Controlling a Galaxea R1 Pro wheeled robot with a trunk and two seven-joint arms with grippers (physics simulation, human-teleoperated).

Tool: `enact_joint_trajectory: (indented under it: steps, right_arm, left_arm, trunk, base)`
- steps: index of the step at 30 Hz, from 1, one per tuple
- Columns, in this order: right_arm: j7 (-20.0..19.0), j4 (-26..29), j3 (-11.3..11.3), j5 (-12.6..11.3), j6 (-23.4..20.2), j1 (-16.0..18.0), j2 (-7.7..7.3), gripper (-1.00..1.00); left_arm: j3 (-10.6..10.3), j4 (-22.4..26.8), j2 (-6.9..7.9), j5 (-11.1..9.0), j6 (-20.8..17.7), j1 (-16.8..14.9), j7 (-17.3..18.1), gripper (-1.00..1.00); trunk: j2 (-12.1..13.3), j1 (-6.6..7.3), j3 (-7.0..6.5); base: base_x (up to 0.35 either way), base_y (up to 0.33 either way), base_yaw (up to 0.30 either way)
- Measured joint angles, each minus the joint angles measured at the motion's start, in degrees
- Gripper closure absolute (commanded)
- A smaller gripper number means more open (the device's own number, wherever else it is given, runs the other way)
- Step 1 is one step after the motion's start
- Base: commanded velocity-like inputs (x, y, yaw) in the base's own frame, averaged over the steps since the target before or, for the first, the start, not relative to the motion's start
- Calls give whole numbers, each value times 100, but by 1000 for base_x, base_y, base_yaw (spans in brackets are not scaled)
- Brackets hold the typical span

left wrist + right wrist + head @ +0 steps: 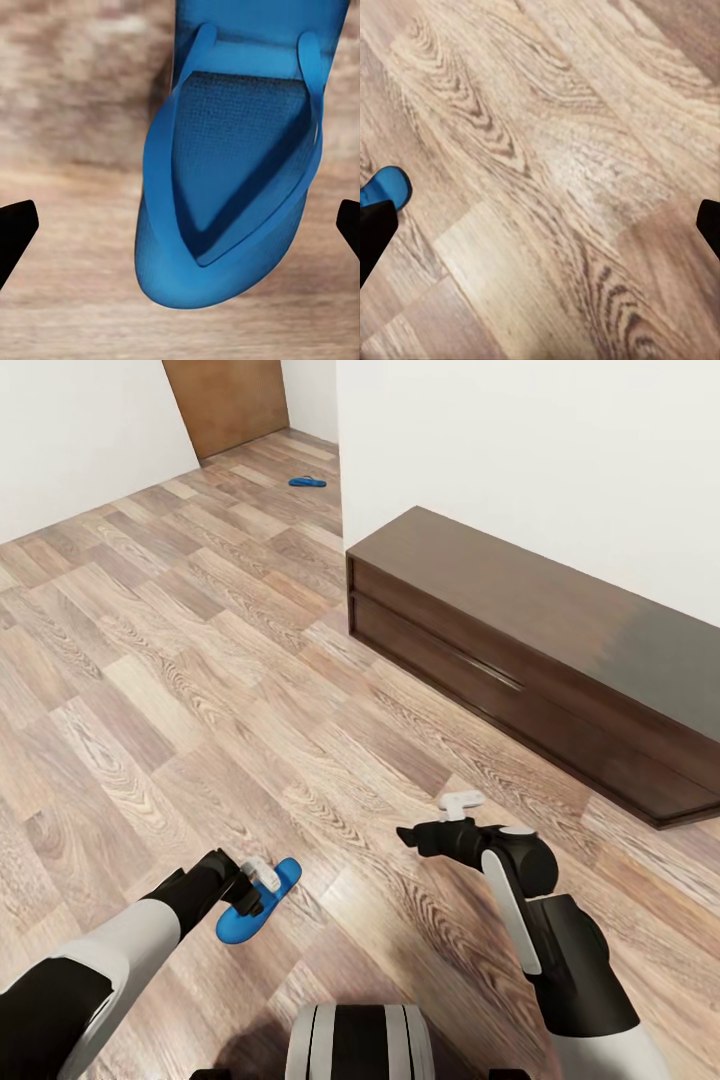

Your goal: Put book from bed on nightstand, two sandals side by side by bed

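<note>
A bright blue sandal (258,905) lies flat on the wood-plank floor (150,690), well short of the long dark-brown low cabinet (520,650) that stands against the white wall. Its long axis runs diagonally, one rounded end pointing toward the cabinet and the other back toward the robot. In the left wrist view the same sandal (232,172) lies strap side up, its V-shaped straps meeting near the rounded end that lies between the two dark fingertips.

The left arm reaches forward and down, its forearm slanting toward the cabinet, and the left end effector (255,880) hangs directly over one rounded end of the sandal. Its fingers (15,232) are spread wide on either side of the sole, released and gripping nothing.

The right arm is bent at the elbow, its forearm lying level and pointing away from the cabinet toward the sandal. The right end effector (440,822) sits above bare floor between the sandal and the cabinet, fingers spread apart and empty.

A second blue sandal (308,482) lies far off on the floor, beyond the cabinet's far end, near a brown wooden door (228,400).
</note>
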State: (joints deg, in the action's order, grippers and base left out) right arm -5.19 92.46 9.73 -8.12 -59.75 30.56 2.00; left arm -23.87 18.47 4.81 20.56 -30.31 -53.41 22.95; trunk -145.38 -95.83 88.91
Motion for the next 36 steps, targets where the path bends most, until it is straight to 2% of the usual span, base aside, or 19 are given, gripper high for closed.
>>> enact_joint_trajectory:
  steps: [7, 23, 36]
  right_arm:
    - [0, 1, 61, 5, 0, -6, -4, -100]
    - [0, 2, 84, 4, 0, -14, -1, -100]
    - [-1, -2, 86, 7, 0, -17, -8, -100]
  left_arm:
    - [-2, 6, -19, 2, -2, -9, 0, -100]
    - [-3, 9, -42, 9, 4, -13, -14, -100]
    - [-4, 9, -31, 9, 7, -13, -19, -100]
  trunk:
    - [0, 0, 0]
    - [-21, -42, 354]
    - [-21, -41, 355]
  base:
    - [0, 0, 0]
    - [0, 0, 0]
    - [0, 0, 0]
